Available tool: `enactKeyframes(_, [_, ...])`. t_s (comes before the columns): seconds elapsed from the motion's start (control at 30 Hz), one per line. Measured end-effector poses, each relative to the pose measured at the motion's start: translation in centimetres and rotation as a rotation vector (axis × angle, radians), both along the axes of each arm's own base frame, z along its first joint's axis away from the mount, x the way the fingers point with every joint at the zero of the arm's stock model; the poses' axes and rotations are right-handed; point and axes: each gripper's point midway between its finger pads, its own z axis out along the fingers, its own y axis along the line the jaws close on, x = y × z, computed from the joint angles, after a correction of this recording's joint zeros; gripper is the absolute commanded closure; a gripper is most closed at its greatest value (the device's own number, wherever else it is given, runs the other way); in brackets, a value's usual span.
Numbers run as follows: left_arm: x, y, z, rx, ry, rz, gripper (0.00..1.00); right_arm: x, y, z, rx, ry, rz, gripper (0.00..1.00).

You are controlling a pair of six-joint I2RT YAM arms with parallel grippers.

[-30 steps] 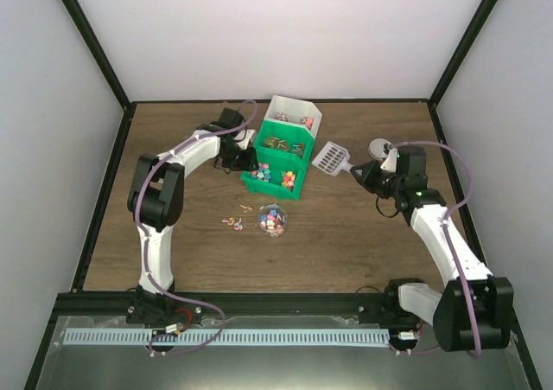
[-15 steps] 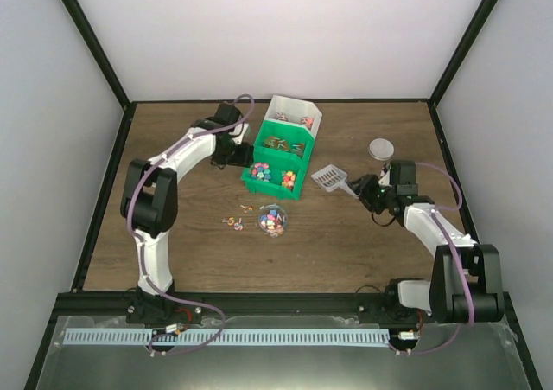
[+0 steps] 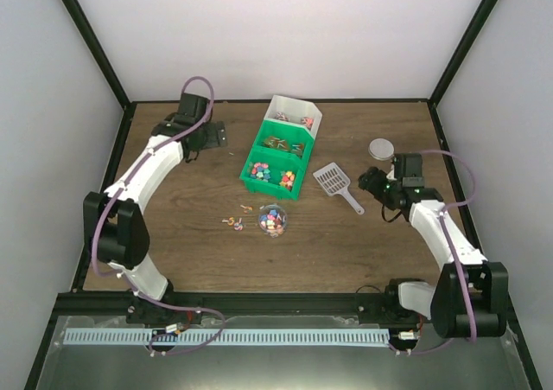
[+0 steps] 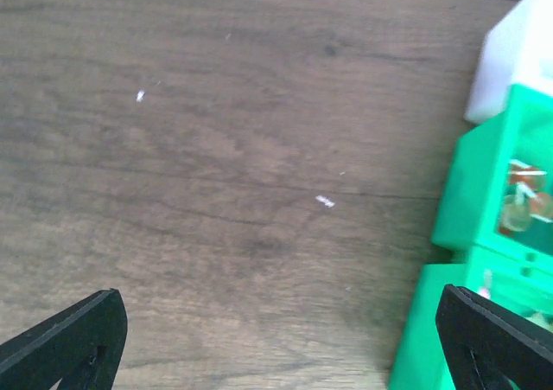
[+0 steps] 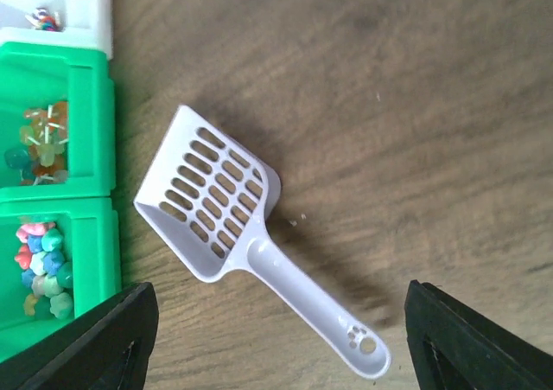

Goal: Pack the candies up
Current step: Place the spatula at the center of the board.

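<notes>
Both tools gaping and empty: left tool [image 3: 213, 135] left of the green bin [image 3: 270, 189], right tool [image 3: 371, 181] right of it, past the scoop [image 3: 335, 183]. The candies [image 3: 273, 221] sit in a clear cup [image 3: 282, 211] just in front of the bin. I'd guess a clumsy scoop pickup could knock that cup over.

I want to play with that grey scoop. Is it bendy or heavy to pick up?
Probably stiff and light: the scoop looks like thin moulded plastic with slots. Its smooth handle may slip a little. Lying flat on the table, it seems unlikely to roll.
</notes>
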Motion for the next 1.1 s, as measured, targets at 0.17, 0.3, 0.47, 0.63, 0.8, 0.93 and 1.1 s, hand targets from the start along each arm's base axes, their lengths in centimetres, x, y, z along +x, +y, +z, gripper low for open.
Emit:
enactKeyframes(0.17, [-1.5,1.2,-3.9,-0.004,0.078,0.037,0.0,1.1,0.6,2.3,-0.047,-0.094,0.102,0.24])
enactKeyframes(0.3, [-3.1,1.0,-5.6,-0.024,0.119,0.027,0.0,3.3,3.7,3.1,-0.035,-0.149,0.296,0.24])
enactKeyframes(0.47, [-3.8,0.4,-4.7,-0.074,0.099,0.008,0.0,7.9,9.6,3.9,-0.063,-0.227,0.607,0.24])
enactKeyframes(0.63, [-4.6,0.3,-4.0,-0.094,0.082,-0.002,0.0,11.2,15.4,5.2,-0.108,-0.33,0.839,0.24])
enactKeyframes(0.8, [-5.2,0.3,-4.2,-0.099,0.088,-0.007,0.0,13.7,19.2,6.2,-0.168,-0.409,0.984,0.25])
enactKeyframes(0.93, [-5.6,0.4,-4.4,-0.093,0.097,-0.013,0.0,14.2,20.1,4.7,-0.192,-0.398,1.04,0.26])
enactKeyframes(1.1, [-5.7,0.5,-4.5,-0.076,0.103,-0.031,0.0,13.7,20.5,1.5,-0.224,-0.327,1.078,0.28])
